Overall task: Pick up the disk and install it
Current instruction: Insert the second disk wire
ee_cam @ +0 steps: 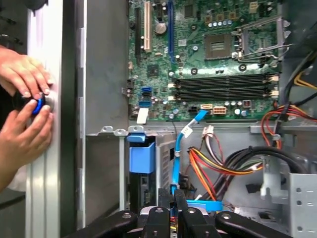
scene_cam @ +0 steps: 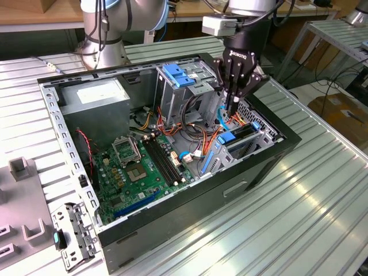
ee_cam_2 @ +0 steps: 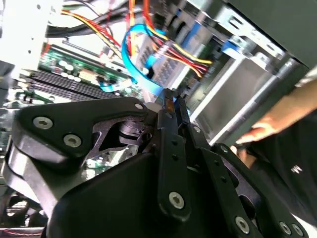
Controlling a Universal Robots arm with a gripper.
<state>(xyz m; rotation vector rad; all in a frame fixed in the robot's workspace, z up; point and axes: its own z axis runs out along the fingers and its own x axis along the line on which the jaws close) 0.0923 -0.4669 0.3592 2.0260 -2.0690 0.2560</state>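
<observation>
A black gripper (scene_cam: pixel 233 109) reaches down into an open desktop computer case (scene_cam: pixel 253 167) lying on its side on a ribbed metal desk (scene_cam: pixel 299 213). In both wrist views its fingers (ee_cam: pixel 171 198) stand pressed close together with only a thin gap, and a light blue flat data cable is pinched between them. The cable (ee_cam: pixel 177 158) loops up toward the green motherboard (ee_cam: pixel 208 54), amid bundles of red, orange and yellow power wires (ee_cam: pixel 218 166).

The disk (scene_cam: pixel 241 138) sits seated in the drive bay at the case's corner nearest the gripper, its blue plastic side rail (ee_cam: pixel 142 156) showing against the grey bay wall, just below and beside the gripper's tips.

Beyond it, in the exterior view, a grey metal drive cage with a flat blue latch piece (scene_cam: pixel 177 75) stands upright, and a grey power supply box (scene_cam: pixel 95 98) with a white sticker fills the far corner toward the exterior view's left. The robot arm's base (scene_cam: pixel 103 34) rises behind the case.

In the first wrist view, a person's two hands (ee_cam: pixel 25 104) are at the edge of the metal desk, beyond the case, fingers around a small blue-and-black object (ee_cam: pixel 35 105).
</observation>
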